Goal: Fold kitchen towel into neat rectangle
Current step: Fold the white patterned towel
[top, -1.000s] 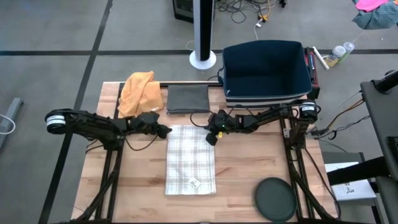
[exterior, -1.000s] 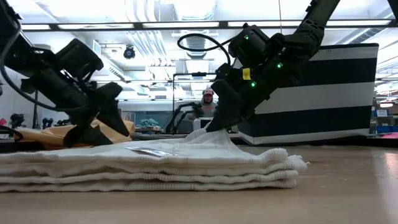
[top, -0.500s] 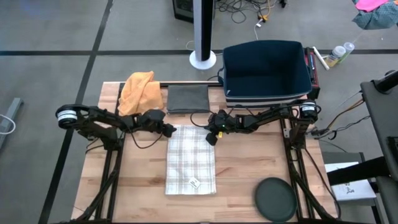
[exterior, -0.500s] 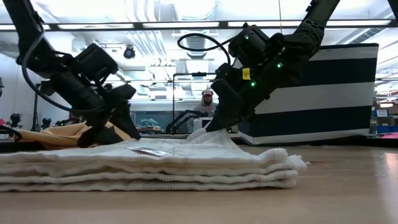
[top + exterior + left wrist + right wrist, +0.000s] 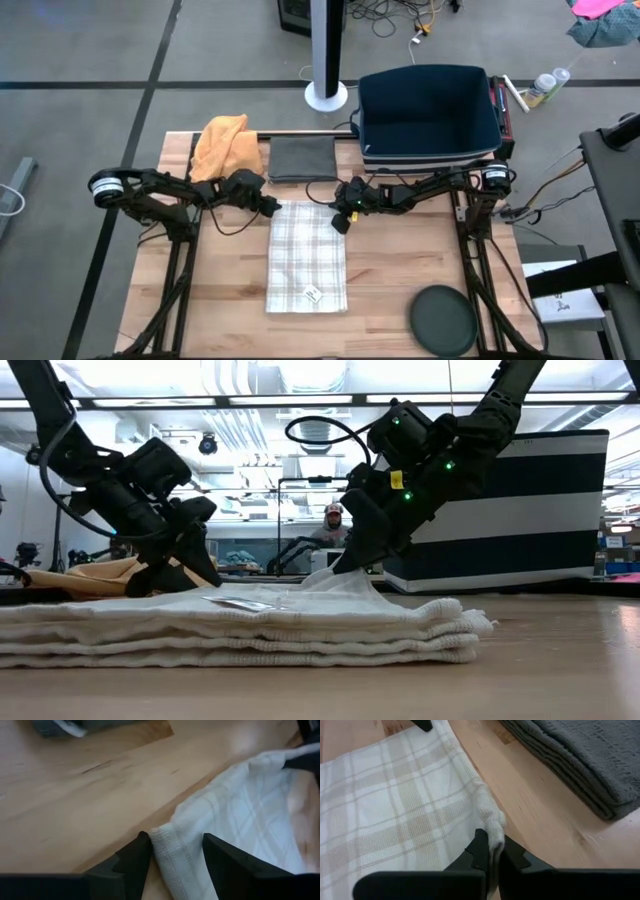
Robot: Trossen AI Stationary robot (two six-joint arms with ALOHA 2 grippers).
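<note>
left end effector (image 5: pixel 272 208): fingers apart, straddling the towel's far-left corner, not clamped | right end effector (image 5: pixel 339 218): pinched tight on the far-right corner, lifting it slightly | plaid kitchen towel (image 5: pixel 306 256): folded strip, mid-worktop (image 5: pixel 390 280) | grey cloth (image 5: pixel 303 158), orange cloth (image 5: pixel 222 146): far edge

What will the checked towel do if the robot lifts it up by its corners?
The checked towel will probably sag and droop: it already puckers where the right tool pinches it. It looks light, being thin cloth. Its stacked layers may slide apart.
</note>
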